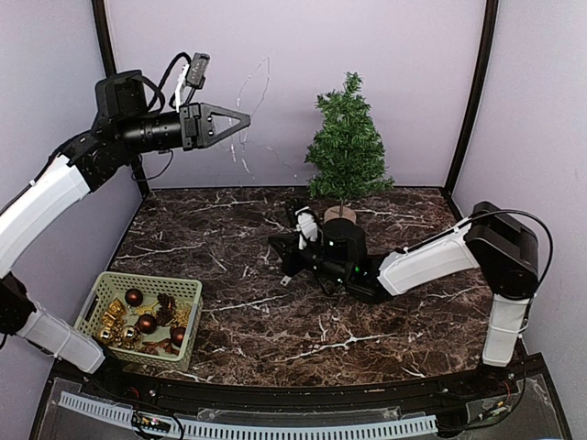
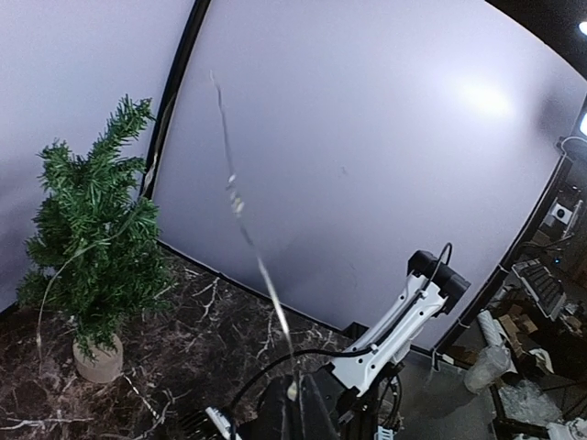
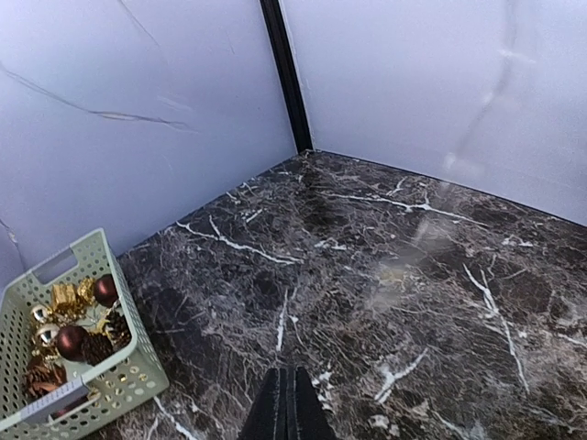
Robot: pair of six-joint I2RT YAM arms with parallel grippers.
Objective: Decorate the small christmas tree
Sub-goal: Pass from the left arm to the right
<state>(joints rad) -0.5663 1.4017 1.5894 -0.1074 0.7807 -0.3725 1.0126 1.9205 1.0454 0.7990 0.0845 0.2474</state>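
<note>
The small christmas tree (image 1: pixel 347 147) stands upright at the back of the marble table (image 1: pixel 229 330) on its round tan base (image 1: pixel 340 214). My left gripper (image 1: pixel 246 118) is raised high to the tree's left, shut on a thin wire string of tiny lights (image 1: pixel 246 96). In the left wrist view the wire string (image 2: pixel 240 206) rises from the gripper (image 2: pixel 295 403), and a loop of it hangs in the air. My right gripper (image 1: pixel 275 244) lies low over the table in front of the tree, and its gripper (image 3: pixel 290 403) is shut with nothing visible between the fingers.
A pale green basket (image 1: pixel 188 335) at the front left holds dark red balls (image 1: pixel 134 296), gold ornaments and pine cones; the basket (image 3: pixel 138 371) also shows in the right wrist view. Purple walls with black corner posts (image 1: pixel 470 101) enclose the table.
</note>
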